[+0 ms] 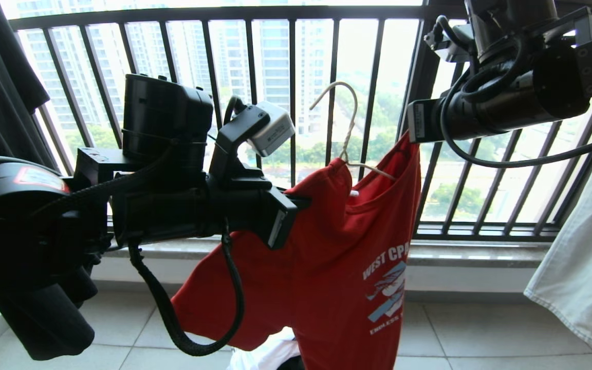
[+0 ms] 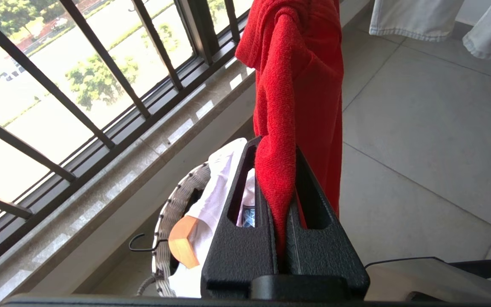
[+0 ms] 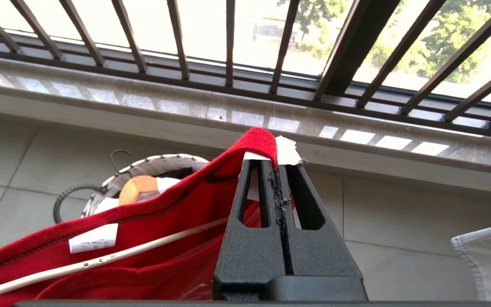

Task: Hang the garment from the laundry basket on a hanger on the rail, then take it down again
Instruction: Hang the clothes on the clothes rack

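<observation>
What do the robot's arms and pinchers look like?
Both arms are chunky and black. The left arm has a braided black cable looping under it, a red and white sticker, and a small white camera box on top. The right arm has smooth black cables and a white label. Each gripper, the left gripper and the right gripper, has two rough black triangular fingers with slots.

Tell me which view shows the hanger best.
The head view: the hanger shows its hook, twisted neck and one arm emerging from the red T-shirt. The right wrist view shows only a length of its wire inside the shirt; the left wrist view shows none.
</observation>
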Robot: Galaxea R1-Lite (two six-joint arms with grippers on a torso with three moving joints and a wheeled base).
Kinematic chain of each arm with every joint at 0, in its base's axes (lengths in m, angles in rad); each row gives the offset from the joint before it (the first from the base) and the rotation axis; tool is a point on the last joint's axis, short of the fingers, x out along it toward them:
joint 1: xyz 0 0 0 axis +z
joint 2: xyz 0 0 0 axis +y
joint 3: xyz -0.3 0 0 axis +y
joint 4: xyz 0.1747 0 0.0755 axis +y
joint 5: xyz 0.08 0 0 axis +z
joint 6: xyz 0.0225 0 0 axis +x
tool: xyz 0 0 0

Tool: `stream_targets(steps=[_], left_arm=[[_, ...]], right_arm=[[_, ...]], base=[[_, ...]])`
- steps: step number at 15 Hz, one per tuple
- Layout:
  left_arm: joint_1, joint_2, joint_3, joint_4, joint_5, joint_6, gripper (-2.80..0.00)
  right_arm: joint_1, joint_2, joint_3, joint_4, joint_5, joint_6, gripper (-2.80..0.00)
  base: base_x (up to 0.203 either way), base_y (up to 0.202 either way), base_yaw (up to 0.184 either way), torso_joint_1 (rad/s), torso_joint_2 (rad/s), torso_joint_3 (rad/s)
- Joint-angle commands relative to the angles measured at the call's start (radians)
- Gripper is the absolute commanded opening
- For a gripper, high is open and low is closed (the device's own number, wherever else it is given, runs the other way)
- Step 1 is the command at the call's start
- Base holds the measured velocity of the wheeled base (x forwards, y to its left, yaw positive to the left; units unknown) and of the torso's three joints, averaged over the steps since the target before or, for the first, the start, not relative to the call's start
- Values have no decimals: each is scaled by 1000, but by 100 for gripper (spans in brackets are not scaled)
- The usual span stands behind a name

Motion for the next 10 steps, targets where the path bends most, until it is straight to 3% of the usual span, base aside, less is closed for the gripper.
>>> stream_targets(steps=[1,6,10], left_arm=[[1,-12,-2,-1,-1,1,-280],[0,38,-26,-12,88,7,-280],[-4,92,-59,-39,149,-2,-280]], right_arm=[[-7,17,0,4,-2,1,-280],[33,-3,-2,6,-14,1,-280],[117,-27,3,12,-19,10,-280]], base=[[0,0,0,0,0,0],[0,0,0,0,0,0],[0,0,0,0,0,0]])
